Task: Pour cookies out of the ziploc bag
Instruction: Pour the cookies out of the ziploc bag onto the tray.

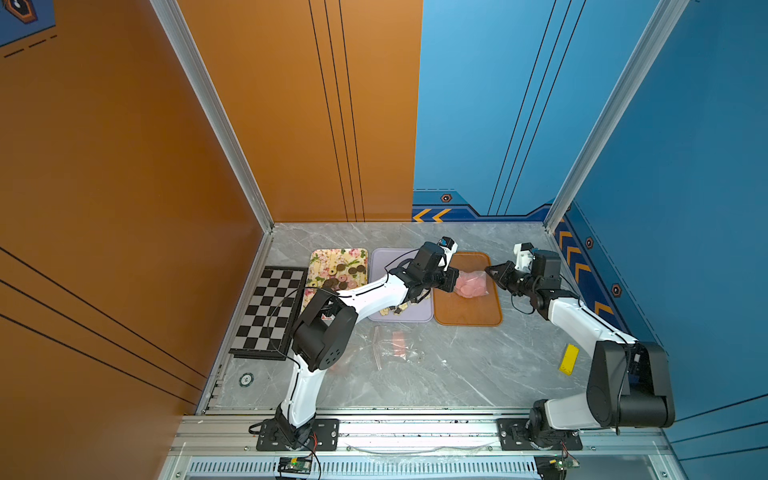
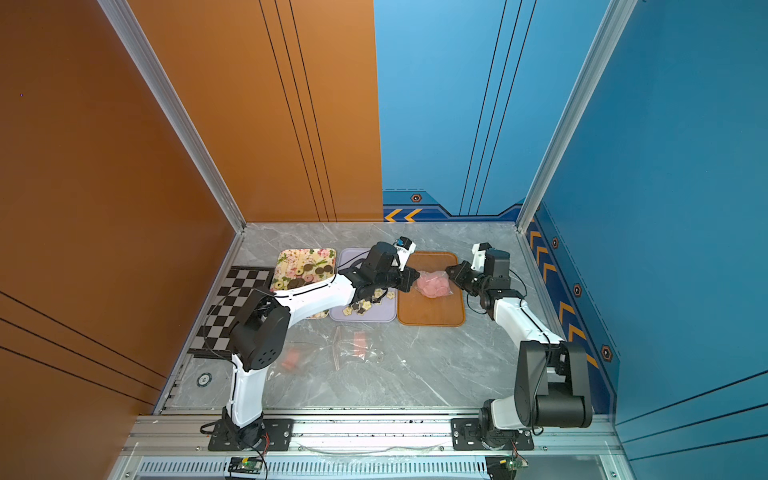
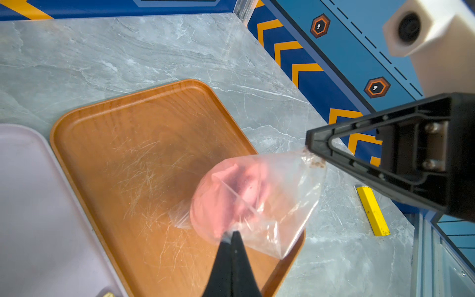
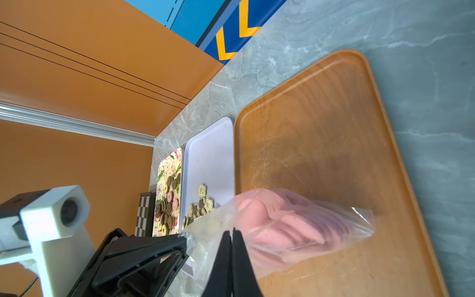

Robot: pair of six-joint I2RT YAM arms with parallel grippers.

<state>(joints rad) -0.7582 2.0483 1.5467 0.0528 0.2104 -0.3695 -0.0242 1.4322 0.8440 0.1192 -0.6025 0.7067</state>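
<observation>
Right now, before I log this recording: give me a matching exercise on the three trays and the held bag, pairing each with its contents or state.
Things:
1. floral tray
2. lilac tray
3. wooden tray
4. ziploc bag

States:
a. pinched by the left gripper and the right gripper, pink discs inside
b. holds flower-shaped cookies
c. no loose cookies on it
d. holds round cookies, brown, pink and yellow

Pairs: 1-d, 2-b, 3-c, 4-a
</observation>
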